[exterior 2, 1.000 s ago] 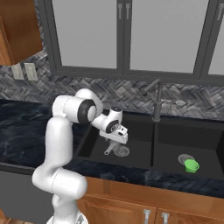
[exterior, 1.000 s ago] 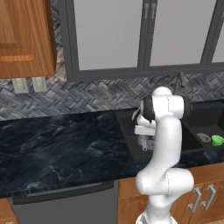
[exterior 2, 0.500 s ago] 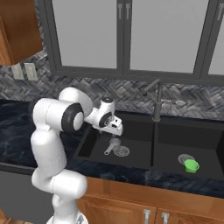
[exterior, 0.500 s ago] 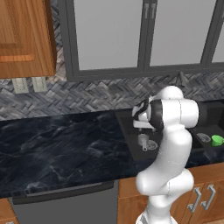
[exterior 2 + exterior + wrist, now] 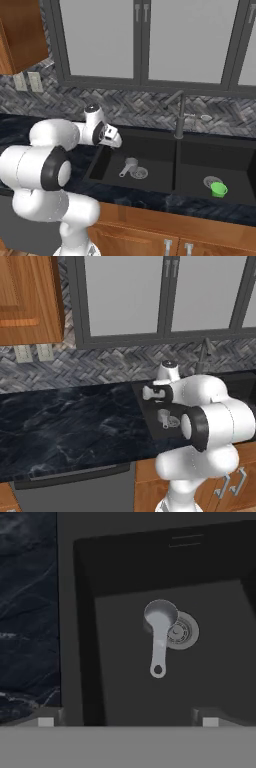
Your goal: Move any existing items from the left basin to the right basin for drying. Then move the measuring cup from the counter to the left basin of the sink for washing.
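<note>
Measuring cup (image 5: 130,167) lying on the floor of the left basin (image 5: 155,155), bowl just beside the round silver drain (image 5: 141,173) and overlapping its rim as seen from the hand camera (image 5: 160,618), flat handle with its hole pointing away from the drain toward the basin's near side. Also visible past the arm from the left base camera (image 5: 168,419), low in the same basin. Nothing touching the cup. Right basin (image 5: 235,170) past the divider, holding a small bright green cup (image 5: 218,189) next to its own drain. Dark faucet (image 5: 178,116) standing at the divider behind both basins. Sink (image 5: 80,637) recessed in the black veined table (image 5: 65,426), which stretches away to the left. Pincer (image 5: 116,141) up above the left basin's left rim, well apart from the cup, nothing held; tips at the bottom corners of the hand camera (image 5: 124,721) standing wide apart. Above the table, a herringbone tile backsplash (image 5: 100,368), grey-framed cabinet doors and a wooden wall cabinet (image 5: 27,301).
</note>
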